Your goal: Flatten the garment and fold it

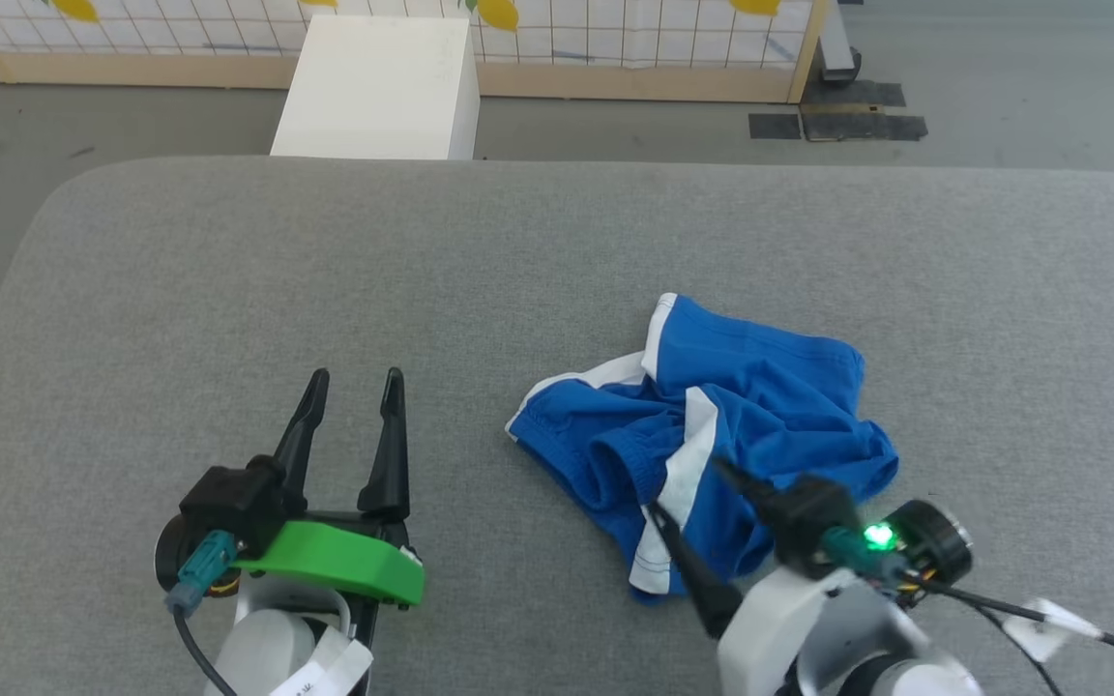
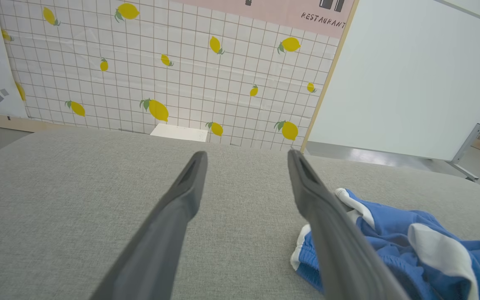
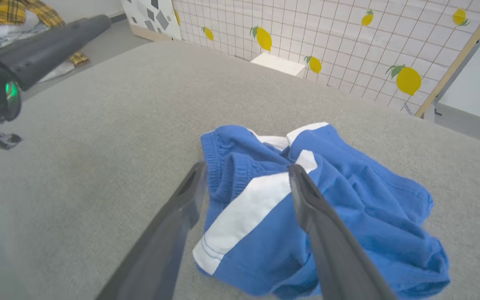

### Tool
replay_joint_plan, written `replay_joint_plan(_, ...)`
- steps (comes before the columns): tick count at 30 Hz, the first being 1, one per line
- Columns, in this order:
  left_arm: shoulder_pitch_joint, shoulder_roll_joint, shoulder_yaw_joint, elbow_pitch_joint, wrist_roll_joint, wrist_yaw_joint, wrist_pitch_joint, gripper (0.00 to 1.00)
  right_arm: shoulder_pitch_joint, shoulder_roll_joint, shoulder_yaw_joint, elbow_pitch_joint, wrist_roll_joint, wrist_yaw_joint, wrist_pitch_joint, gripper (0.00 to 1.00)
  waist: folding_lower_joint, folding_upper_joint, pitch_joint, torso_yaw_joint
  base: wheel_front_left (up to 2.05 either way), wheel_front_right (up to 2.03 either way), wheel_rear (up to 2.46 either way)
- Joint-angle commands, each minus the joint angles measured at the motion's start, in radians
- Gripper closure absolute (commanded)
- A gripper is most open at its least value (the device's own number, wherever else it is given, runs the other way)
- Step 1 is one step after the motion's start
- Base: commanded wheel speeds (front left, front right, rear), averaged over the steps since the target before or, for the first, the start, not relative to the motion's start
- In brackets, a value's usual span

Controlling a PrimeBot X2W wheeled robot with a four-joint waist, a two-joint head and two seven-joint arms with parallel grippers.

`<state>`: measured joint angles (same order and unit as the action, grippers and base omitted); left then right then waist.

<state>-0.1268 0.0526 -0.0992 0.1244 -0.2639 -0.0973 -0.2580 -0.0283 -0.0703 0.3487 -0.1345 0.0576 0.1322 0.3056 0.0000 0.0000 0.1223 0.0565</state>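
Big grey padded surface (image 1: 228, 290) in front of the robot, with a lemon-print grid wall (image 1: 615, 39) and a white box (image 1: 378, 87) past its far edge. The garment (image 1: 770, 406), blue shorts with white stripes, sits in a crumpled heap on the right side of the near half. The right gripper (image 1: 683, 486) hangs just over the heap's near edge, fingers spread wide either side of a white stripe, gripping nothing. The left gripper (image 1: 356, 377) is off to the left over bare padding, also wide open and empty.
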Motion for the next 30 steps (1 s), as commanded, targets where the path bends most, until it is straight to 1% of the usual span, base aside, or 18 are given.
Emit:
replay_joint_plan(1,-0.020,-0.002,-0.003,-0.001,0.007,-0.007,-0.004,0.00,-0.008,-0.003,0.012,0.026,-0.015,-0.002,0.009,0.00,0.0000,0.0000,0.010,0.010,0.00,0.00,0.00)
replay_joint_plan(5,-0.029,-0.002,-0.016,0.000,-0.001,-0.005,-0.004,0.00,-0.035,0.007,0.016,0.108,-0.048,-0.002,0.045,0.00,0.0000,0.0000,0.022,0.031,0.00,0.00,0.00)
replay_joint_plan(11,-0.028,-0.002,-0.021,0.001,-0.011,0.002,-0.004,0.00,-0.077,0.018,-0.004,0.178,-0.071,-0.002,0.041,0.00,0.0000,0.0000,0.030,0.054,0.00,0.00,0.00)
replay_joint_plan(12,-0.027,-0.002,-0.021,0.001,-0.012,0.003,-0.004,0.00,-0.080,0.018,-0.008,0.184,-0.071,-0.002,0.042,0.24,0.0000,0.0000,0.031,0.056,0.00,0.00,0.00)
replay_joint_plan(13,-0.026,-0.002,-0.020,0.001,-0.013,0.004,-0.004,0.00,-0.085,0.019,-0.013,0.191,-0.071,-0.002,0.043,0.69,0.0000,0.0000,0.031,0.057,0.00,0.00,0.00)
replay_joint_plan(14,-0.025,-0.002,-0.020,0.001,-0.013,0.005,-0.004,0.00,-0.088,0.019,-0.015,0.196,-0.072,-0.002,0.044,1.00,0.0000,0.0000,0.031,0.058,0.00,0.00,0.00)
replay_joint_plan(17,-0.023,-0.002,-0.019,0.002,-0.014,0.007,-0.004,0.00,-0.095,0.020,-0.033,0.200,-0.052,-0.002,0.035,1.00,0.0000,0.0000,0.027,0.058,0.00,0.00,0.00)
replay_joint_plan(19,-0.018,-0.002,-0.013,0.005,-0.013,0.009,-0.004,0.00,-0.085,0.020,-0.075,0.180,-0.027,-0.002,0.019,1.00,0.0000,0.0000,0.014,0.046,0.00,0.00,0.00)
replay_joint_plan(22,-0.014,-0.002,-0.013,0.006,-0.010,0.009,-0.004,0.00,-0.067,0.020,-0.129,0.147,-0.016,-0.002,0.016,1.00,0.0000,0.0000,0.003,0.034,0.00,0.00,0.00)
replay_joint_plan(24,-0.010,-0.002,-0.010,0.005,-0.009,0.009,-0.004,0.00,-0.051,0.020,-0.186,0.119,-0.017,-0.002,0.023,1.00,0.0000,0.0000,-0.003,0.023,0.00,0.00,0.00)
replay_joint_plan(25,-0.007,-0.002,-0.007,0.005,-0.005,0.007,-0.004,0.00,-0.028,0.020,-0.305,0.075,-0.048,-0.002,0.051,1.00,0.0000,0.0000,-0.008,0.005,0.00,0.00,0.00)
replay_joint_plan(29,-0.007,-0.002,-0.010,0.007,-0.005,0.005,-0.004,0.00,-0.007,0.020,-0.469,0.052,-0.107,-0.002,0.107,1.00,0.0000,0.0000,-0.008,-0.010,0.00,0.00,0.00)
replay_joint_plan(30,-0.008,-0.002,-0.010,0.007,-0.004,0.005,-0.004,0.00,-0.005,0.020,-0.497,0.055,-0.120,-0.002,0.121,1.00,0.0000,0.0000,-0.007,-0.013,0.00,0.00,0.00)
